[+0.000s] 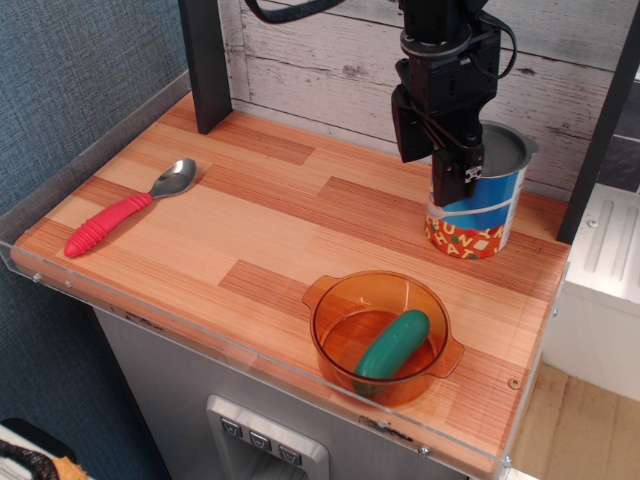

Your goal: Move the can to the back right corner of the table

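Smooth striped wood table (250,225) with clear acrylic rim, can (482,205) with dull grey metal lid and glossy printed label, translucent orange plastic bowl (383,336)

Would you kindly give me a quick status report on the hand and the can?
Hand clamped on can rim. Can upright near back right corner of table, against the wall side. Orange bowl with green item in front, not in the way.

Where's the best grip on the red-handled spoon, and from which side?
Grip the spoon on its ribbed red handle, around the middle, coming straight down from above with the jaws across the handle's width. It lies flat on the table at the front left, nothing crowding it. The handle is thicker and textured; the metal bowl end is thin, smooth and low, likely to slip.
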Controlling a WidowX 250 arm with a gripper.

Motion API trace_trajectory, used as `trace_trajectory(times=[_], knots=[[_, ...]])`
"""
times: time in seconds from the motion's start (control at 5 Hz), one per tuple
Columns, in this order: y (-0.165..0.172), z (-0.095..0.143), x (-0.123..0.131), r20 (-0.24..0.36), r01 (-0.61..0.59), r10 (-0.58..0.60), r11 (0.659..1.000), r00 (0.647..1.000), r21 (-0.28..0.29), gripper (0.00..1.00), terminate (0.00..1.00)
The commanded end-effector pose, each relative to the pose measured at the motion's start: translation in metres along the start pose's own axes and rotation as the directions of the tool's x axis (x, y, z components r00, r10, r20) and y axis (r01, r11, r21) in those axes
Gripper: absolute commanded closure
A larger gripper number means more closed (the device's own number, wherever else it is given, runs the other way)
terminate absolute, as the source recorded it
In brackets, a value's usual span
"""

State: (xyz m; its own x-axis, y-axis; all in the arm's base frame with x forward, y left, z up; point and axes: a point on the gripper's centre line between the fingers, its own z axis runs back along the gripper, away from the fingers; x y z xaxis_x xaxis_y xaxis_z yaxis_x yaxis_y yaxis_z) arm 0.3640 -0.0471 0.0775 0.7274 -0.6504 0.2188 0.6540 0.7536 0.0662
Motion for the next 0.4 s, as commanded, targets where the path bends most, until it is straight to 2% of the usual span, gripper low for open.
trace_trajectory(times=[0.0, 0.2], knots=[[-0.004, 0.026, 0.009, 0.119, 0.028, -0.034, 0.999, 0.992, 0.046, 0.0, 0.0], [0.0, 0.043, 0.0, 0.119, -0.021, 0.013, 0.997, 0.993, 0.071, 0.0, 0.0]])
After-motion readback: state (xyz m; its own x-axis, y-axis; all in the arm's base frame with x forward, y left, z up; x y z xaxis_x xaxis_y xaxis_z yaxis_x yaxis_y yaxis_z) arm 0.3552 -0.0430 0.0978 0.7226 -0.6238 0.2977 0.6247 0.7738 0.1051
